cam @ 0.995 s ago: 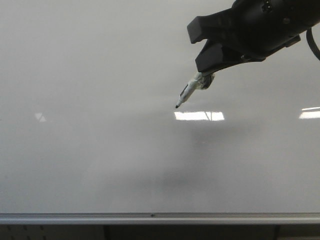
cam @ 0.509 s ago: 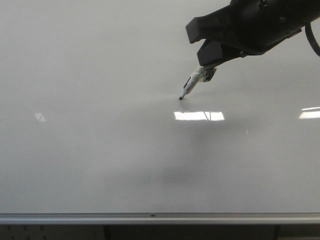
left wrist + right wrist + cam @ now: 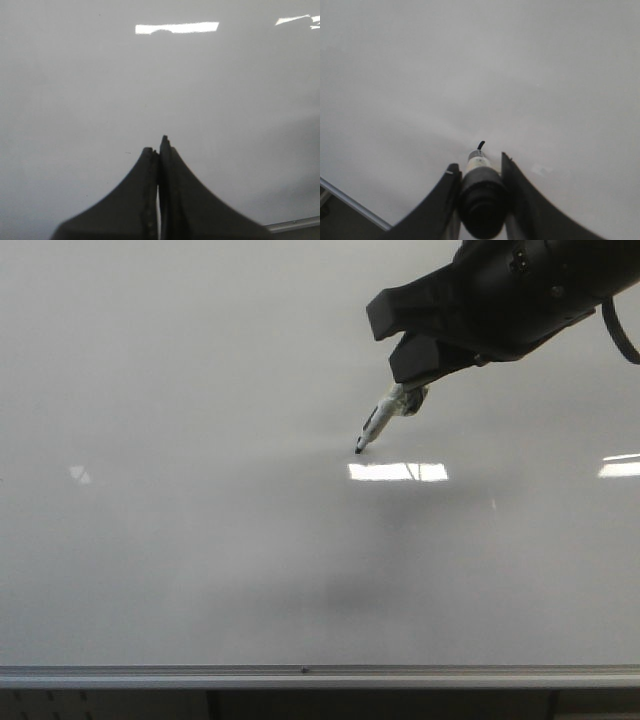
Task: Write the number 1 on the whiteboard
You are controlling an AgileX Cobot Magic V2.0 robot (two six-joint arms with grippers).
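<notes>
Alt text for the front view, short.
The right gripper holds a marker slanting down-left, its black tip just above or at the glossy whiteboard. No stroke is visible; light reflections and a silver frame along the lower edge.

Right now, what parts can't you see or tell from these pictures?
- Whether the marker tip touches the whiteboard: too small in the front view.
- Any other number 1 stroke: only a short black one at the marker's tip can be made out; glare patches and the marker could hide a faint one.
- Most of the right gripper arm: cut off by the front view's edge.
- The left gripper: out of the front view.
</notes>
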